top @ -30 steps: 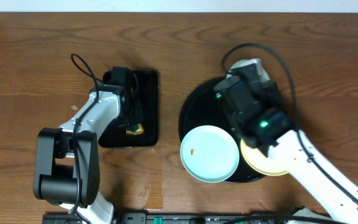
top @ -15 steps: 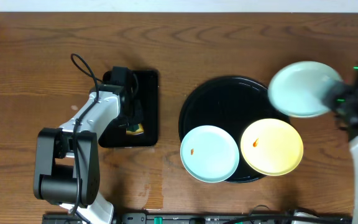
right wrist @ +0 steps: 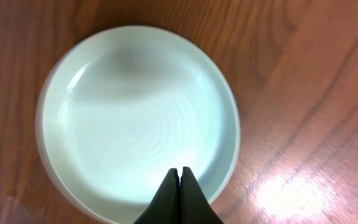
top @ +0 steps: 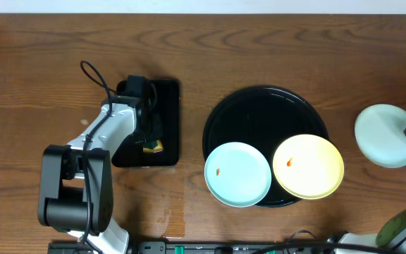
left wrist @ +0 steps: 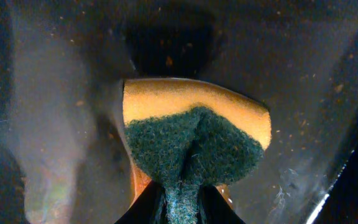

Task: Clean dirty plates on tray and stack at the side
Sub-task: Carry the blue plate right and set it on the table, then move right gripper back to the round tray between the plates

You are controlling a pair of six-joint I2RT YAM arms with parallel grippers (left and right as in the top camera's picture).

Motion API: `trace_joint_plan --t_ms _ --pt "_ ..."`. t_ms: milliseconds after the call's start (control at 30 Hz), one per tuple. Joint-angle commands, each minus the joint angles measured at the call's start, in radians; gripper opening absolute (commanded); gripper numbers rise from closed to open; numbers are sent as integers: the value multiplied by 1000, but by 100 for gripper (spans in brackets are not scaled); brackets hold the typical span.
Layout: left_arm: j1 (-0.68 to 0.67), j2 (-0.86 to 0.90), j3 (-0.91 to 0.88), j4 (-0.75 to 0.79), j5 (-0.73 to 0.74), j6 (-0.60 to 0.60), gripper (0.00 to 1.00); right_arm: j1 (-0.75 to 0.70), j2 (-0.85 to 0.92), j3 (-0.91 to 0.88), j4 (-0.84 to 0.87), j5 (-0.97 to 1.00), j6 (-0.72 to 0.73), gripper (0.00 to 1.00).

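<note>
Left tool [left wrist: 179,194] pinches green-topped sponge [left wrist: 194,140] over small black tray [left wrist: 55,93]; right tool [right wrist: 179,173] clamped on mint plate [right wrist: 135,118] rim, bench [right wrist: 303,93] beneath

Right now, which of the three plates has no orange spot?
The mint-blue plate at far right, off the tray; the other mint-blue plate and the yellow plate each carry one.

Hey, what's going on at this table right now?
The right pincer grips the rim of a clean mint plate over the table, right of the round black tray. A spotted mint plate and a spotted yellow plate wait on that tray. The left pincer pinches a sponge in the small rectangular tray.
</note>
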Motion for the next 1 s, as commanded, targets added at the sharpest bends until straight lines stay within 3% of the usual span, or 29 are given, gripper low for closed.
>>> trace_joint_plan --t_ms 0,100,167,333,433,633,800,967 --pt "2 23 -16 1 -1 16 17 -5 40 12 34 -17 6 7" --pt "2 23 -16 0 -1 17 17 -5 19 13 66 -108 -46 35" --pt "2 23 -16 -1 -1 17 14 -5 -25 13 76 -225 -66 42" --pt "2 13 -16 -10 29 17 12 10 -185 13 63 -526 -85 49" --pt "2 -16 -11 -33 37 18 9 58 -290 13 12 -577 -115 52" --pt "2 -177 -8 -98 35 52 7 278 -444 13 -163 -505 -208 57" --pt "2 -261 -9 -79 -41 58 8 465 -432 12 -272 -389 -300 57" --pt "2 -222 -16 -60 -66 58 8 610 -386 11 -324 -361 -346 59"
